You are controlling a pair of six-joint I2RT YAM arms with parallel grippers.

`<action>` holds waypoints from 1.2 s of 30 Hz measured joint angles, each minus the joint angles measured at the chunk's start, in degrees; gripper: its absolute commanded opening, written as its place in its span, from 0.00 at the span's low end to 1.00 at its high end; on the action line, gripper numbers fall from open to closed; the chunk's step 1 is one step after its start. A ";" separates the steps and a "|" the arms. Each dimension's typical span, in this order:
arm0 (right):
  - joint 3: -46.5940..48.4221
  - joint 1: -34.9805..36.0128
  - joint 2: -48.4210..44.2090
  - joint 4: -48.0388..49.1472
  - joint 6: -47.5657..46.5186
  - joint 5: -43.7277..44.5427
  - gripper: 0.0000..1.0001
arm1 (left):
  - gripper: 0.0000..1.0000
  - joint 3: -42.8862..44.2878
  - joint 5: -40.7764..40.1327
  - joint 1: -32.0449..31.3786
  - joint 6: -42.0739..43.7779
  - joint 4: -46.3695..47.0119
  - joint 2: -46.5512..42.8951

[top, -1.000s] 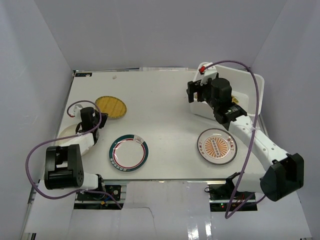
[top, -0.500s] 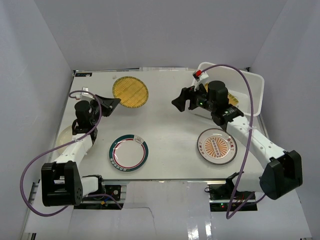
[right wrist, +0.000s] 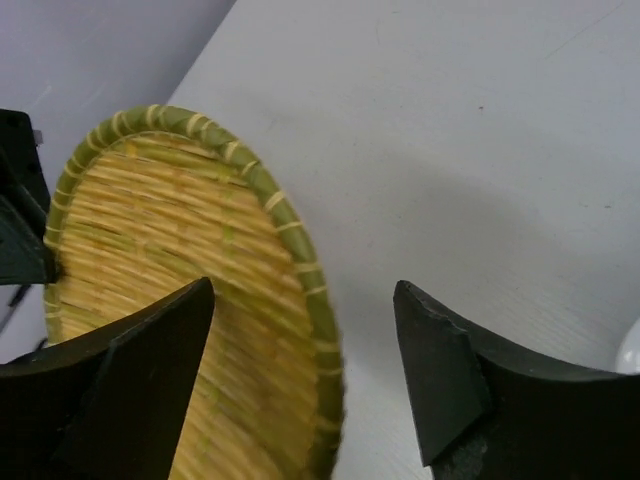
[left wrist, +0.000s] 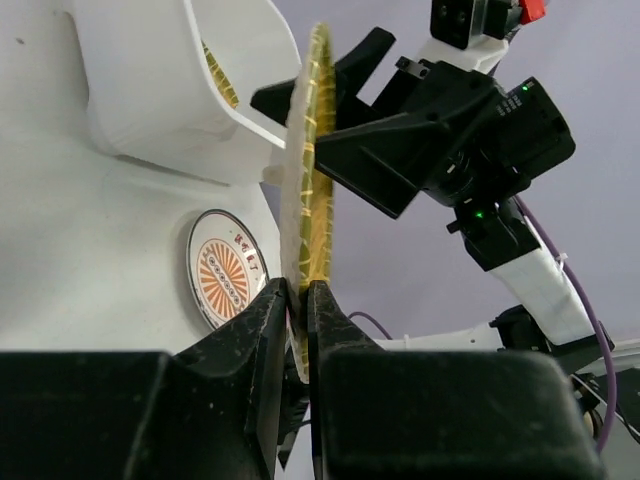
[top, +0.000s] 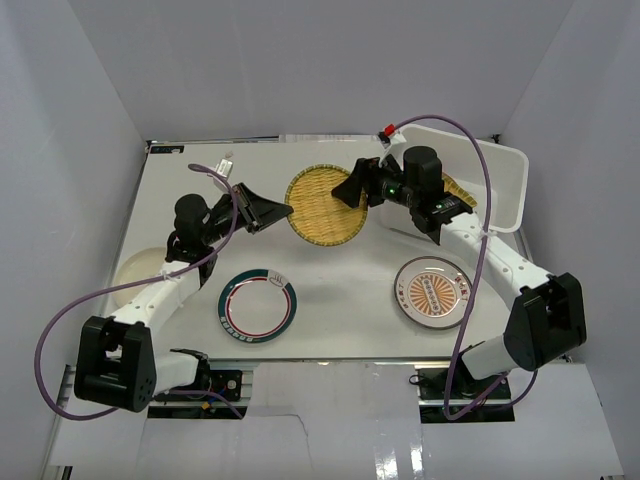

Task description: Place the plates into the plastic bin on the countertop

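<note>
Above white counter (top: 340,290), yellow woven plate (top: 325,205) is clamped by left tool (top: 283,211); right tool (top: 357,186) is spread astride far rim. Early release: plate could be dropped.

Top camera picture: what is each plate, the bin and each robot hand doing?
yellow woven plate: in the air, gripped at its rim
left gripper: shut on that plate
right gripper: open, straddling the plate's opposite rim
green-red rimmed plate: flat on the countertop
orange striped plate: flat on the countertop
cream plate: flat at the left edge, partly hidden
plastic bin: upright, second yellow plate inside
</note>
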 measured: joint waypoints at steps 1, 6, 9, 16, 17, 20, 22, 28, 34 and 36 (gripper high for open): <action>-0.26 0.00 -0.02 0.68 0.48 -0.13 0.40 | 0.00 0.00 0.44 0.00 -0.39 0.68 0.00; -3.08 -0.74 -4.20 5.92 7.13 -3.87 0.08 | 0.47 -0.11 -2.25 1.51 1.55 -4.22 0.61; -4.44 -0.85 -7.61 6.60 6.38 -3.23 0.08 | 0.71 1.79 -2.21 0.63 6.27 -11.85 -1.09; -5.20 -16.76 -7.96 4.31 5.79 1.57 0.08 | 0.88 11.43 -18.58 -0.20 24.13 -41.05 -10.71; -5.20 -20.04 -7.91 4.07 5.92 2.54 0.08 | 0.89 11.61 -21.94 -0.20 25.73 -44.70 -12.00; -5.20 -28.04 -7.48 3.91 6.23 6.23 0.08 | 0.92 10.05 -31.21 -0.20 28.41 -55.34 -14.95; -5.25 -31.50 -6.71 3.93 6.23 9.60 0.08 | 0.94 7.39 -37.00 -0.15 28.28 -61.59 -16.06; -6.14 -33.05 -1.22 3.82 6.51 15.15 0.40 | 0.95 0.04 -47.23 -0.04 23.76 -74.01 -17.90; -6.36 -32.98 0.02 2.84 7.08 15.37 0.98 | 0.98 -0.22 -53.77 -0.04 19.06 -79.14 -20.17; -6.69 -33.00 -2.36 2.82 7.15 13.81 0.98 | 0.98 -0.22 -54.90 0.02 18.16 -80.21 -19.61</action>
